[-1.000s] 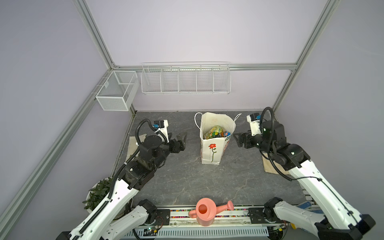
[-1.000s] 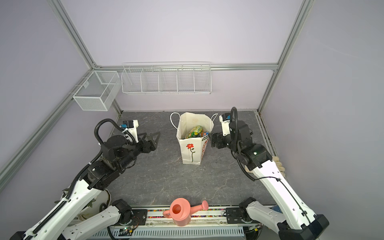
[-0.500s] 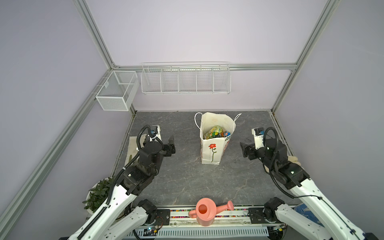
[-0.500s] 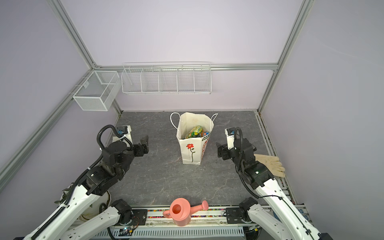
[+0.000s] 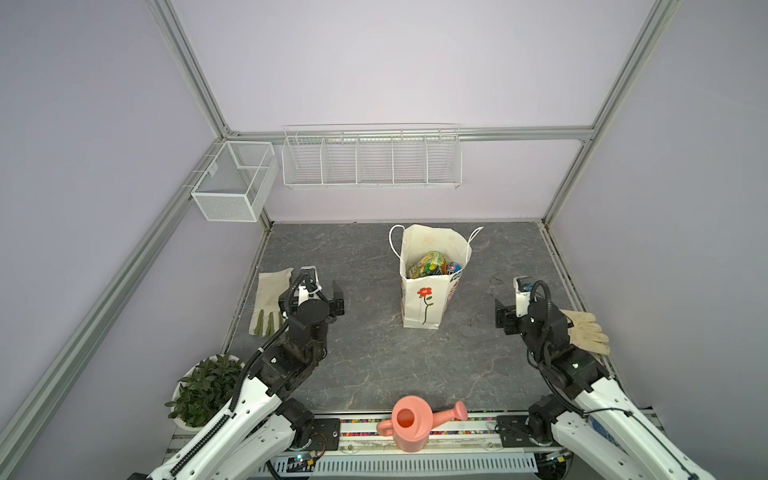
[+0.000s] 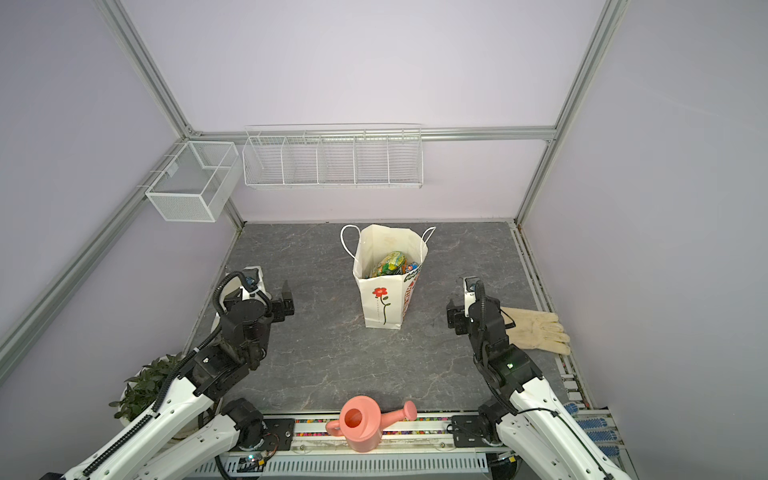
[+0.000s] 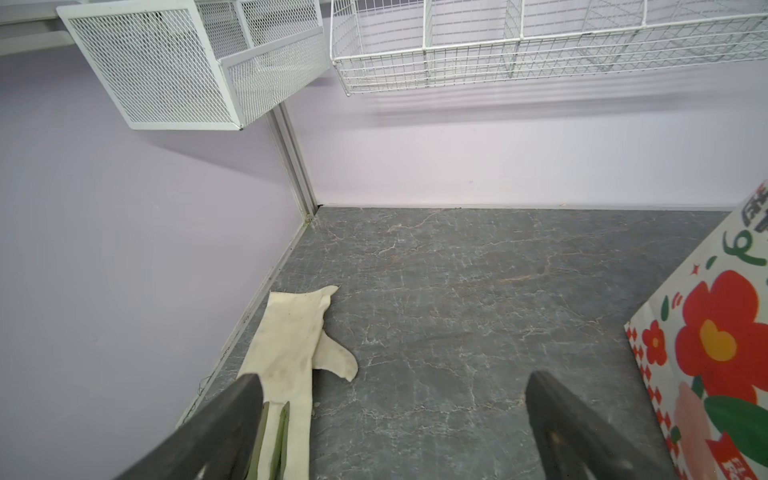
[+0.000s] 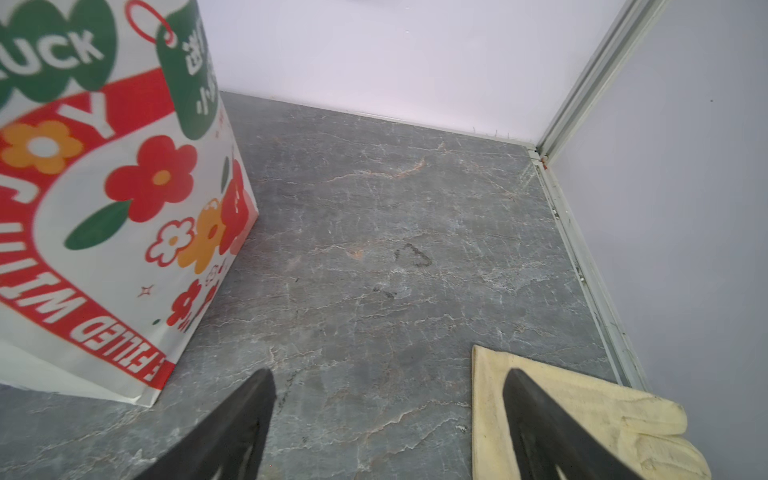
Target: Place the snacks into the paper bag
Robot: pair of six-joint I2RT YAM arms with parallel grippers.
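Grey marbled tabletop (image 5: 365, 353) within lilac walls (image 5: 374, 62); the paper bag (image 5: 419, 307) stands upright mid-table, the snacks (image 5: 432, 264) inside it. Left gripper (image 7: 392, 380) and right gripper (image 8: 388, 376) flank the bag, well apart from it, jaws spread wide, empty.

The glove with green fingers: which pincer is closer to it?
Left. The left pincer is just beside the glove; the right pincer is far off, on the other side of the paper bag.
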